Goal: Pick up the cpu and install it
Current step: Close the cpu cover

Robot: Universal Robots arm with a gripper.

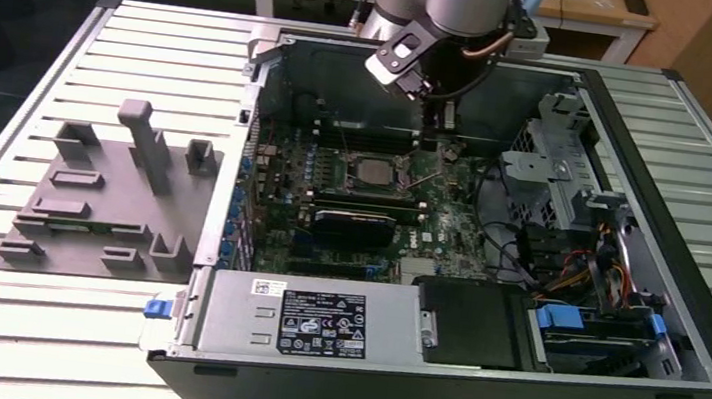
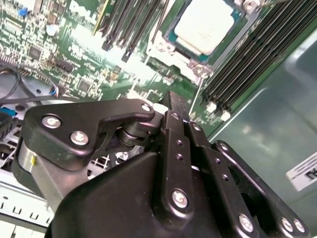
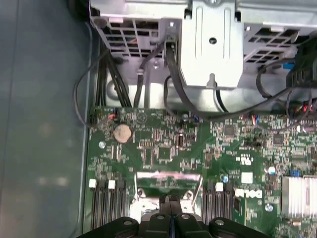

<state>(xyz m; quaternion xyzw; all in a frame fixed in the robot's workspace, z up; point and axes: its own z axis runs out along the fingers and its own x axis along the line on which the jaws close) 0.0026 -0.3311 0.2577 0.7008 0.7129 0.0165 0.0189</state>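
Note:
The cpu, a flat square chip with a silver-white top, lies in the motherboard socket inside the open computer case. The exterior view shows the cpu in the middle of the green board. My gripper hangs over the board, a little to the exterior view's right of the cpu and farther back. In the second wrist view my black fingers are pressed together with nothing between them, and their tips sit apart from the chip. My fingertips meet in front of a metal socket frame.
The case lies open on a slatted metal table. A grey plastic fixture sits at the exterior view's left. Memory slots, a drive cage, cables and the power supply crowd the board.

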